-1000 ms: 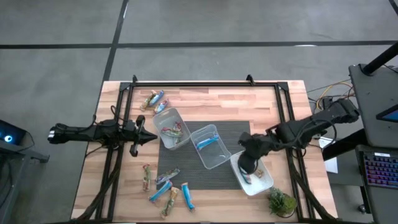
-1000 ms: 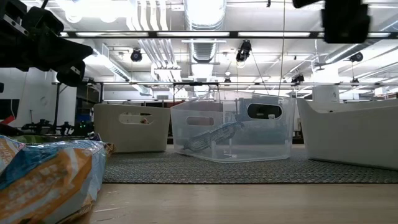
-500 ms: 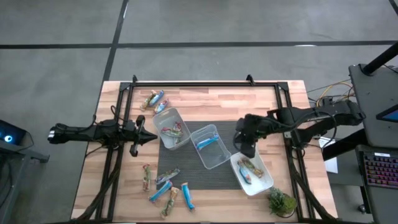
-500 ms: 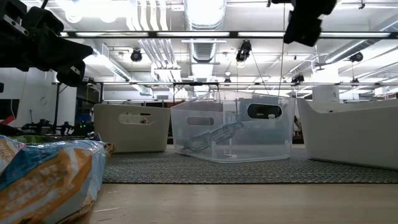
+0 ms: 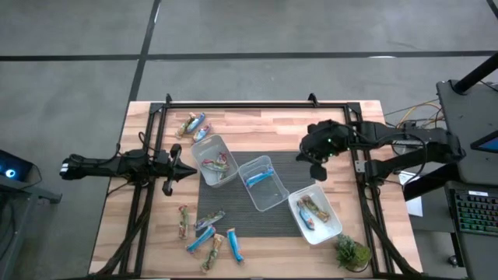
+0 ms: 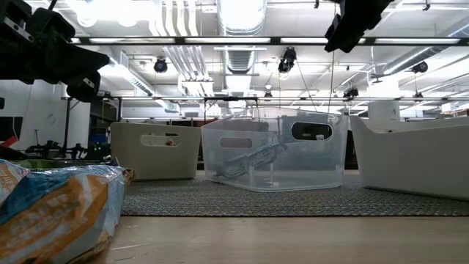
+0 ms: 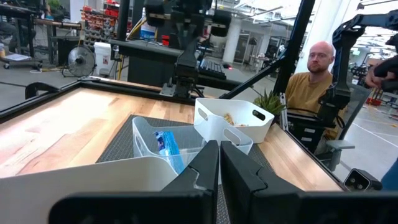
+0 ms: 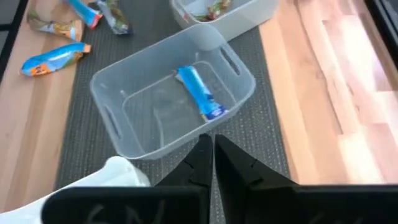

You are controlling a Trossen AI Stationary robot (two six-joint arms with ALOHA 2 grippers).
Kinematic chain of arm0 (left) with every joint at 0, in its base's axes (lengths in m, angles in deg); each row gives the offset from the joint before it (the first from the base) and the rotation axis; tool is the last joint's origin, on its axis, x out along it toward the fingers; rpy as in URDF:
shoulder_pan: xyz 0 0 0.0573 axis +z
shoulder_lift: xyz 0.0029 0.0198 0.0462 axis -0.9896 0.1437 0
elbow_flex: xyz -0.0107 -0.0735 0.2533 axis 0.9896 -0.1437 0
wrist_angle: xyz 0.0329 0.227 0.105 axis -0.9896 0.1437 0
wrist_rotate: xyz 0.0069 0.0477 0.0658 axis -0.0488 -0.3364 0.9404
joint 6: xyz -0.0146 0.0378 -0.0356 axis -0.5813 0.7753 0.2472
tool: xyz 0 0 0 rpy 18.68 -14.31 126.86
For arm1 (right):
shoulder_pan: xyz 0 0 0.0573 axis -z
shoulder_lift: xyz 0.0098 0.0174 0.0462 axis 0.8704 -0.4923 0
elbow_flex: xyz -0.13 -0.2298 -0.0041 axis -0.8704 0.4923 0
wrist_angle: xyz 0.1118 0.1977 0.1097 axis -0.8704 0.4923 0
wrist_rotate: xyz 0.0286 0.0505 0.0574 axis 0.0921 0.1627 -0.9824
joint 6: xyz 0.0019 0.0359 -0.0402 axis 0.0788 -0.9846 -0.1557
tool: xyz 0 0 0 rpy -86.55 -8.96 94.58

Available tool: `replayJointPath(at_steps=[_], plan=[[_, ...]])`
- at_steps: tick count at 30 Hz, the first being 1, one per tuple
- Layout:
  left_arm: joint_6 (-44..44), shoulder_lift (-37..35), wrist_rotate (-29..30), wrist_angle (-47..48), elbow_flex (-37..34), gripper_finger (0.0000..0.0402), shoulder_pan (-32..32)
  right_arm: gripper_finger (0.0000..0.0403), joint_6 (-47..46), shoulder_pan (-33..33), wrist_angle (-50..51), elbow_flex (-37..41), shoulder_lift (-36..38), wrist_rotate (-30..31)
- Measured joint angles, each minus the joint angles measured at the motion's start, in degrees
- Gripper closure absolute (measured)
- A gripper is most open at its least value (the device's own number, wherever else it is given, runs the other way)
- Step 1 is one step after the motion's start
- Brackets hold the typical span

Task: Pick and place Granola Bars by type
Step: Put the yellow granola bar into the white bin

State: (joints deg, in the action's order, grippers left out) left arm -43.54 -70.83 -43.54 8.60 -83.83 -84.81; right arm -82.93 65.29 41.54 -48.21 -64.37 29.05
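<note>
Jaws of both grippers are clenched empty; one bright blue granola bar (image 8: 200, 95) lies in the middle tub (image 8: 112, 87).

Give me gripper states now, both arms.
Left gripper: closed, empty, beside the left tub.
Right gripper: closed, empty, high to the right of the middle tub.

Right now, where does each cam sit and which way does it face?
High: overhead, straight down; both arms, left gripper, right gripper.
Low: tabletop height, level across the mat; arms hang in from above.
Left wrist: past its own shut fingers toward the tubs and a seated person.
Right wrist: down past its shut fingers.
Shared: middle tub holding a blue bar.
</note>
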Motion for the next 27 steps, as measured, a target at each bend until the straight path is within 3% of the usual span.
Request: replayJointPath(at_steps=[6,12,18,21,27], plan=[[0.00,0.00,-0.01,0.00,-0.01,0.0401,0.00,0.0395,0.02,3.65,-11.11,7.89,5.37,-0.40],[0.00,0.02,-0.01,0.00,0.01,0.0401,-0.02,0.0395,-2.02,3.73,-24.15,17.29,11.14,-3.67],[0.00,0.01,0.00,0.00,-0.01,0.0401,0.00,0.0395,-2.17,3.80,-34.64,25.43,17.80,-3.00],[-0.02,0.00,0.01,0.00,-0.01,0.0401,-0.02,0.0395,-0.44,3.80,-35.34,27.47,20.68,-2.95],[0.00,0.01,-0.01,0.00,0.00,0.0401,0.00,0.0394,-5.36,3.76,-35.44,30.20,25.06,-1.95]])
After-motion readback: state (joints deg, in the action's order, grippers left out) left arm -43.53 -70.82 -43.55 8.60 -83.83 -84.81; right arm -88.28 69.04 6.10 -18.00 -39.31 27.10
